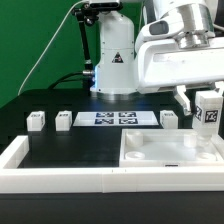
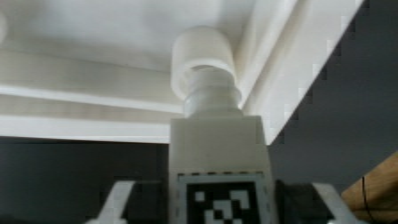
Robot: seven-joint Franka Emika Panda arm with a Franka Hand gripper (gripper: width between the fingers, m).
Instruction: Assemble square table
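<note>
Gripper jaws clamped on leg, tag facing exterior camera. Leg upright, long axis vertical, narrow peg end pointing down at top's near corner, exterior view's right. Peg-top contact: cannot tell. Loose legs stand flanking marker board.

**Camera setup**

Exterior view faces my base across the worktop, mid-range, from slightly above. Wrist view rides on me, very close, looking along the leg onto the top. Both share leg and top.
</note>
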